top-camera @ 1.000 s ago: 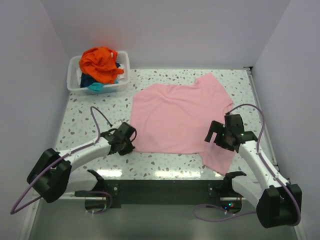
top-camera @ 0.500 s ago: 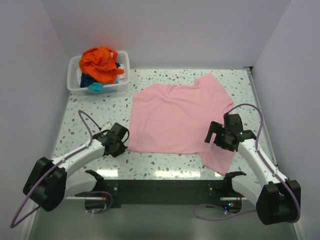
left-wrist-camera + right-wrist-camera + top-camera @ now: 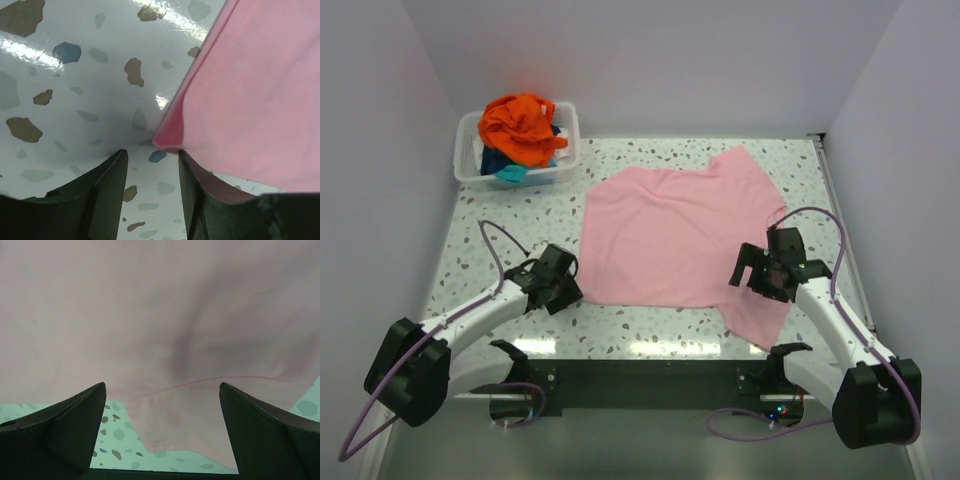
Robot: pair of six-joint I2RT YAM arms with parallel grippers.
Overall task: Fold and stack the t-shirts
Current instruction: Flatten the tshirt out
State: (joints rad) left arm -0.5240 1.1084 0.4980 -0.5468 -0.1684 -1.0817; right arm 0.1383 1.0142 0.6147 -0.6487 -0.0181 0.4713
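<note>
The light pink t-shirt (image 3: 680, 235) lies spread flat in the middle of the table, with one sleeve trailing toward the near right. Its near-left corner (image 3: 169, 141) rests on the table just past the tips of my left gripper (image 3: 151, 156), which is open with only bare table between its fingers (image 3: 197, 182). In the top view my left gripper (image 3: 570, 287) sits at that corner. My right gripper (image 3: 754, 270) hovers wide open over the pink sleeve (image 3: 210, 405), holding nothing. The orange t-shirt (image 3: 523, 125) is heaped on teal cloth (image 3: 510, 173) in the bin.
A white plastic bin (image 3: 468, 166) stands at the far left corner of the speckled table (image 3: 490, 225). White walls close in the left, back and right sides. A black rail (image 3: 640, 375) with the arm bases runs along the near edge.
My left gripper moved to the left while shut, then opened beside the pink shirt's near-left corner. The right arm has held still.
</note>
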